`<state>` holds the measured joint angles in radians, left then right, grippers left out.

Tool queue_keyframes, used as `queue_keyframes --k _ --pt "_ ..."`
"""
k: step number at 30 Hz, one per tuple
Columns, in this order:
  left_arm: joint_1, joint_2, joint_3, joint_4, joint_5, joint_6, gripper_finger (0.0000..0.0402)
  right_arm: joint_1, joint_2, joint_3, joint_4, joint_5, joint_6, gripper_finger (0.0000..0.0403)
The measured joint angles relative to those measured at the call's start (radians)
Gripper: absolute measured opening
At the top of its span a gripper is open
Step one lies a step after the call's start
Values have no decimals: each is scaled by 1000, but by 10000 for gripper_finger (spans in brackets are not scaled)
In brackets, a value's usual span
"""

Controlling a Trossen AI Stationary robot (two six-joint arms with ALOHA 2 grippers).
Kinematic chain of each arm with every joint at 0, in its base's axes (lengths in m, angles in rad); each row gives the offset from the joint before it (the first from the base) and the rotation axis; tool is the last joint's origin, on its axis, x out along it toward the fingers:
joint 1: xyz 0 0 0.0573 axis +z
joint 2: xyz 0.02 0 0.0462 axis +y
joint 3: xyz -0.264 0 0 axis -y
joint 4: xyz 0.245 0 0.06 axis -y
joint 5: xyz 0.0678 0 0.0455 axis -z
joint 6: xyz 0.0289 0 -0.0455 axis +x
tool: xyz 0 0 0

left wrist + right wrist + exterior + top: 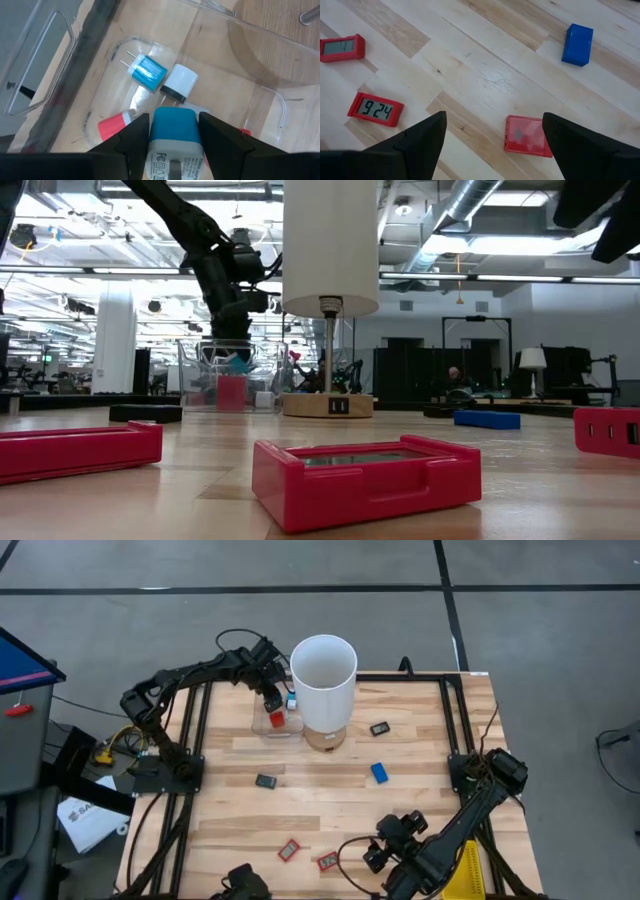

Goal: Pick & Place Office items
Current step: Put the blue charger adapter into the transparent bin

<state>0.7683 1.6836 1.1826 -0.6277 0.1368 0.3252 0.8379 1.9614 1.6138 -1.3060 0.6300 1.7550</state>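
the left hand point(172, 135) grasps a blue and white charger point(172, 137) over the clear bin point(277, 721), where a blue plug point(147, 71) and white adapter point(179, 83) lie. the right hand point(492, 140) hangs released above a red block point(527, 136), near red clocks point(375, 109) on the counter point(420, 750).

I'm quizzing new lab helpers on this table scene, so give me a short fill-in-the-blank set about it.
1. The left gripper holds a blue-and-white charger over a clear plastic ____.
2. The right gripper hangs with its fingers ____ over the table.
3. The red clock near it shows the digits ____.
4. Inside the clear box lies a blue plug beside a ____ plug.

Missing words: box; open; 924; white
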Motion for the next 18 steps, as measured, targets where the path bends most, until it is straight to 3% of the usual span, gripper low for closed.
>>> queue_keyframes --k 18 --pt "1 0 -1 26 -1 3 182 0 0 0 0 0 0 322"
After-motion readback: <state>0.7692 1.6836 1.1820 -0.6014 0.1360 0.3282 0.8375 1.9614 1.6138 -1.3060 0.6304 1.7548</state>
